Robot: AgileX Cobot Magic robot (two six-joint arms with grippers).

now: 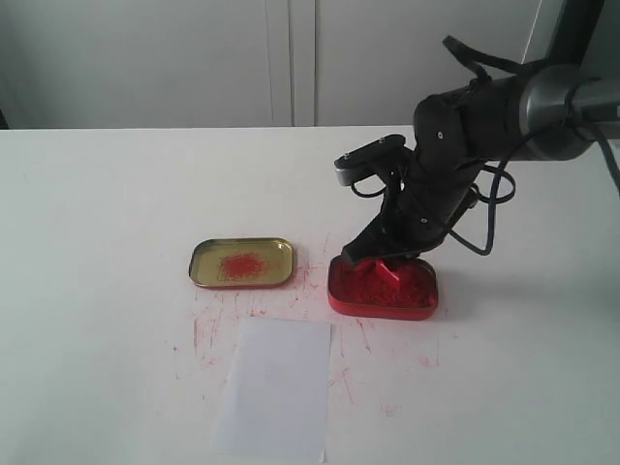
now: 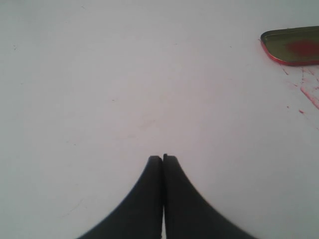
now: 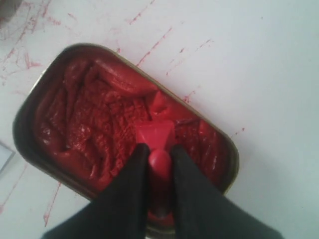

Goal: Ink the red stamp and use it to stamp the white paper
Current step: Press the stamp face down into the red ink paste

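Observation:
My right gripper point(image 3: 159, 152) is shut on the handle of the small red stamp point(image 3: 155, 134), whose block base presses into the lumpy red paste of the ink tin point(image 3: 89, 119). From outside, the stamp point(image 1: 392, 270) shows just under the black fingers of the right gripper point(image 1: 380, 254), over the tin point(image 1: 382, 289). The white paper point(image 1: 276, 386) lies flat near the table's front edge, left of the tin. My left gripper point(image 2: 163, 158) is shut on nothing above bare table; it does not show in the exterior view.
A shallow gold lid point(image 1: 241, 263) with a red smear sits left of the ink tin, its edge also in the left wrist view as the gold lid point(image 2: 294, 46). Red streaks mark the white table point(image 1: 97, 213) around the tins and the paper.

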